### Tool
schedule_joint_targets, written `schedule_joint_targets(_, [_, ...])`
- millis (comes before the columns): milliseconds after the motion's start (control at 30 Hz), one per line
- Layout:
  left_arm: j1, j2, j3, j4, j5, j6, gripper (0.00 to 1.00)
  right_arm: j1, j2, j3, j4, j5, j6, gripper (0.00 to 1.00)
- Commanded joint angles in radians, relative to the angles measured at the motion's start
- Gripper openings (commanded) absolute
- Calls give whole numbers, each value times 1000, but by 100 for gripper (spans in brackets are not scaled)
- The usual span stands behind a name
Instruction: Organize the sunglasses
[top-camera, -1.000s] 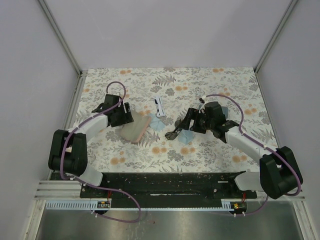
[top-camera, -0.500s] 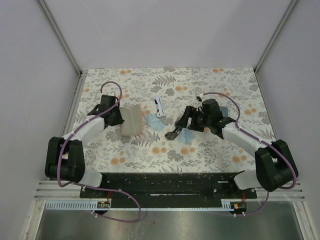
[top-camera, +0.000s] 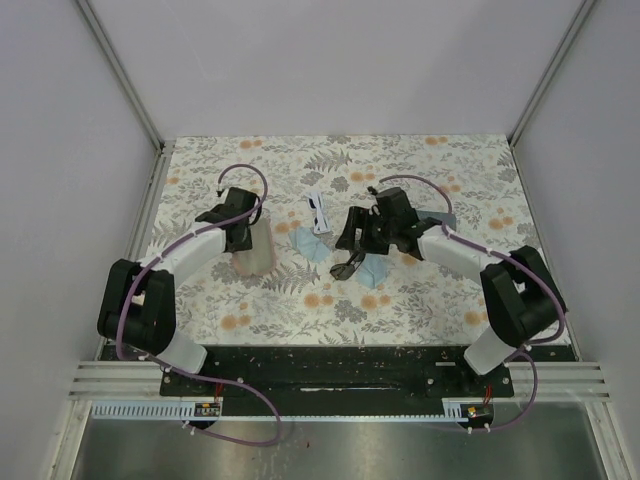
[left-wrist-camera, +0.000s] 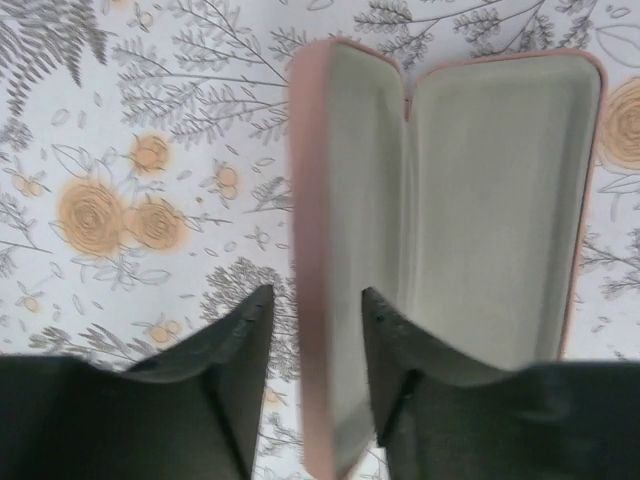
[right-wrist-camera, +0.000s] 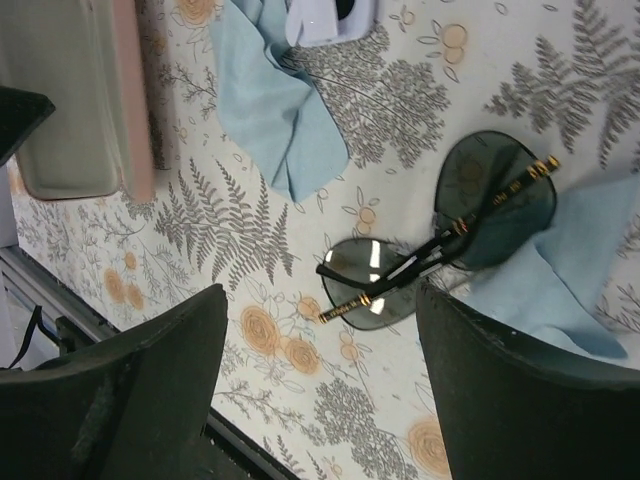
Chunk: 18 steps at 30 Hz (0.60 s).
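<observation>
The dark-framed sunglasses (top-camera: 347, 268) lie folded on the floral table, partly on a light blue cloth (top-camera: 377, 271). In the right wrist view the dark pair (right-wrist-camera: 440, 240) lies just beyond my right gripper (right-wrist-camera: 322, 300), which is wide open and empty. The white-framed sunglasses (top-camera: 318, 212) lie farther back; they show at the top edge of the right wrist view (right-wrist-camera: 325, 15). My left gripper (left-wrist-camera: 315, 335) straddles the left wall of the open pink case (left-wrist-camera: 480, 200), with a gap on one side. The case (top-camera: 256, 245) is empty.
A second light blue cloth (top-camera: 309, 243) lies between the pink case and the dark pair, also in the right wrist view (right-wrist-camera: 275, 110). A grey-blue case (top-camera: 443, 218) lies behind the right arm. Grey walls enclose the table on three sides.
The pink case has gone from slanted to lying lengthwise under my left gripper. My right arm has moved left and back, staying open above the dark sunglasses.
</observation>
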Motion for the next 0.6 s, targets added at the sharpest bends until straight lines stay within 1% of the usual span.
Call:
schedule_joint_targets(0, [-24,7,85,-20,-19,12,63,44,68,101,-20,65,-44,79])
schedule_joint_targets(33, [-27,-2,89,-19,15,8,72,50,84,123,-26,71,-48,77])
schedule_joint_targets(67, [-27,-10,92,-14,33,6,77,55,102,134,-31,78,-54,75])
schedule_joint_targets(100, [-27,-30,94,-8,73,3,81,59,117,157,-37,82,-59,73])
schedule_joint_targets(200, [-24,-81,85,24,153,-3,89,75,170,201,-49,93,-80,65])
schedule_joint_targets(300, [-5,-111,80,50,250,-12,89,88,229,258,-77,108,-103,57])
schedule_joint_targets(400, [6,-137,82,50,287,-23,90,108,291,313,-107,143,-125,55])
schedule_joint_targets(567, [7,-229,59,69,343,-44,90,134,375,388,-158,217,-157,51])
